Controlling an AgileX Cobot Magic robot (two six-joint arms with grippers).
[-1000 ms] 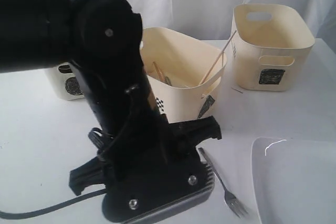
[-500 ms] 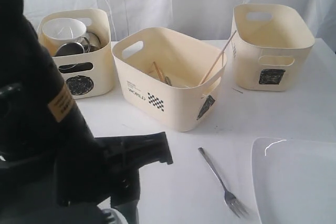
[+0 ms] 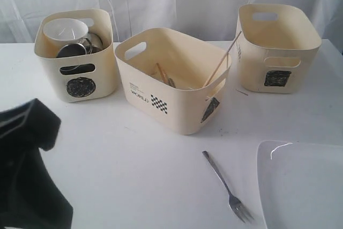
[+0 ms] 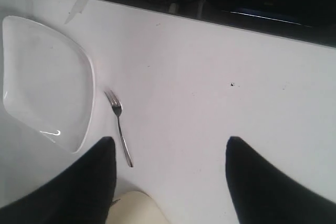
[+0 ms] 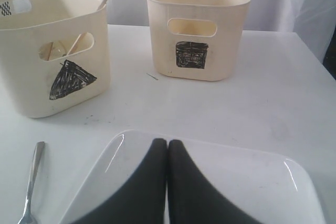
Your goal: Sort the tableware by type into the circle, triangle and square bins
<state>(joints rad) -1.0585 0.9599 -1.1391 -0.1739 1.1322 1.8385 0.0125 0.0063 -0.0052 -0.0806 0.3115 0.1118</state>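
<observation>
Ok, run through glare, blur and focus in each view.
Exterior view: glint on the plate rim, left arm a blurred black mass. Left wrist view: the left gripper shows as featureless dark silhouettes, the fork sharp. Right wrist view: the right gripper is soft-edged, the square bin crisp.

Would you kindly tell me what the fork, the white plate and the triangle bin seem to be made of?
Fork: probably steel, grey with soft sheen. White plate: glossy, likely ceramic; bright glint at its rim. Triangle bin: matte cream, seemingly plastic; moulded handle cut-outs.
</observation>
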